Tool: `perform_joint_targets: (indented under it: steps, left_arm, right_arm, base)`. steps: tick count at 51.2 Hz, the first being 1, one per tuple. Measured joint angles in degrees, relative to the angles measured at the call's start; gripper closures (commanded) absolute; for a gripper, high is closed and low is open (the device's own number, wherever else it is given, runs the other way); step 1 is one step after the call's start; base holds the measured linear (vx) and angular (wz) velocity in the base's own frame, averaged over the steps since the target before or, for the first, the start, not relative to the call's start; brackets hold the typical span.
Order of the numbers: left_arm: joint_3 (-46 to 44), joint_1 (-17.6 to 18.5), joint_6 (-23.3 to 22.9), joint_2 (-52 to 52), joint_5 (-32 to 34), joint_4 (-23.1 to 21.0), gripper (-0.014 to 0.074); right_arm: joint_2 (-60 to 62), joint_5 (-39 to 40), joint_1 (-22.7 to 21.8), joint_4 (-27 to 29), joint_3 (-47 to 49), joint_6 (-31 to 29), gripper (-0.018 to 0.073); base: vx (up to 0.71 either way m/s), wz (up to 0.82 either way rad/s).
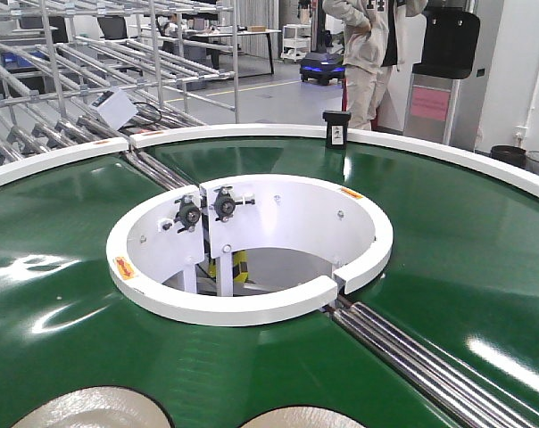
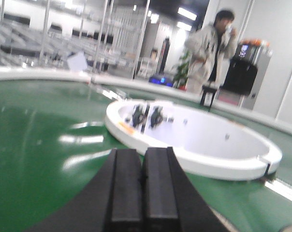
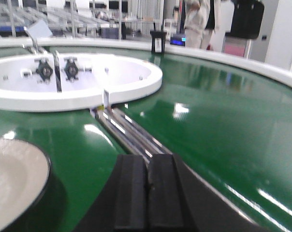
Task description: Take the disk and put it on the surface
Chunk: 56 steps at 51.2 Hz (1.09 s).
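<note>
Well above green belt point(image 3: 209, 121), left jaws closed, right jaws closed, level

Front view looked down across the green conveyor belt point(image 1: 64, 267) onto its white inner ring point(image 1: 252, 308). Wrist views sat low behind the left gripper point(image 2: 142, 193) and right gripper point(image 3: 147, 193), facing forward; all three shared that ring.
</note>
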State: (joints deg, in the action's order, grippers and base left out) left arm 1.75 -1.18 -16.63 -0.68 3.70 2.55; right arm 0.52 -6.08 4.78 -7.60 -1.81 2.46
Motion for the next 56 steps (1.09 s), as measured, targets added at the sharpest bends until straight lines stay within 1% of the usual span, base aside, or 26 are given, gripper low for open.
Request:
perform_joint_targets:
  steps: [6, 12, 15, 19, 22, 23, 24, 30, 33, 38, 47, 51, 56]
  left_arm:
    - [0.00, 0.00, -0.18, 0.00, 1.61, 0.00, 0.0603]
    - [-0.48, 0.00, 0.03, 0.00, 5.31, 0.00, 0.0601]
    - [-2.07, 0.00, 1.26, 0.00, 6.47, 0.00, 0.0600]
    - [-6.87, 0.00, 4.71, 0.00, 6.29, 0.00, 0.0596]
    - [-11.32, 0.00, 7.35, 0.19, 4.67, 0.00, 0.0596]
    - [-19.62, 0.00, 11.46, 2.59, -0.62, 0.02, 0.0595]
    - [-21.48, 0.00, 12.25, 3.50, -2.27, 0.02, 0.0595]
    - [-29.60, 0.00, 14.23, 9.80, -11.14, 0.02, 0.0594]
    - [-31.77, 0.00, 14.27, 13.43, -13.68, 0.07, 0.0594]
    - [-32.51, 0.00, 14.27, 19.48, -16.12, 0.07, 0.0594]
    - [-30.31, 0.00, 14.27, 28.72, -19.39, 0.07, 0.0583]
    - [-28.92, 0.00, 14.27, 32.16, -20.16, 0.07, 0.0556]
    - [-27.87, 0.00, 14.27, 35.71, -20.94, 0.07, 0.0502]
  right_arm:
    - [0.00, 4.51, 0.00, 0.13, 0.00, 0.00, 0.0568]
    - [0.00, 10.58, 0.00, 0.82, 0.17, 0.23, 0.0566]
    - [0.00, 10.30, 0.00, 2.71, 1.62, 1.24, 0.0566]
    - [-0.25, 7.31, 0.00, 5.53, 6.83, 2.13, 0.0566]
    - [-1.47, 4.30, 0.00, 6.71, 10.96, 2.46, 0.0566]
    - [-5.35, -1.49, 0.00, 7.60, 19.17, 2.62, 0.0566]
    - [-6.37, -2.13, 0.00, 7.60, 20.68, 2.62, 0.0565]
    - [-12.32, -5.11, 0.00, 7.60, 26.12, 2.62, 0.0564]
    - [-15.48, -5.54, 0.00, 7.60, 27.21, 2.62, 0.0562]
    - [-20.85, -6.40, 0.00, 7.60, 27.50, 2.62, 0.0557]
    - [-29.38, -7.20, 0.00, 7.60, 27.50, 2.62, 0.0526]
    - [-32.43, -7.25, 0.00, 7.99, 27.50, 2.62, 0.0494]
    - [-34.97, -7.31, 0.00, 8.14, 27.50, 2.62, 0.0433]
  base:
    - [0.00, 0.00]
    - [0.00, 0.00]
    - [0.00, 0.00]
    - [0.00, 0.00]
    - [0.00, 0.00]
    - [0.00, 0.00]
    - [0.00, 0.00]
    - [0.00, 0.00]
    - [0.00, 0.00]
    - [0.00, 0.00]
    - [0.00, 0.00]
    - [0.00, 0.00]
    - [0.00, 0.00]
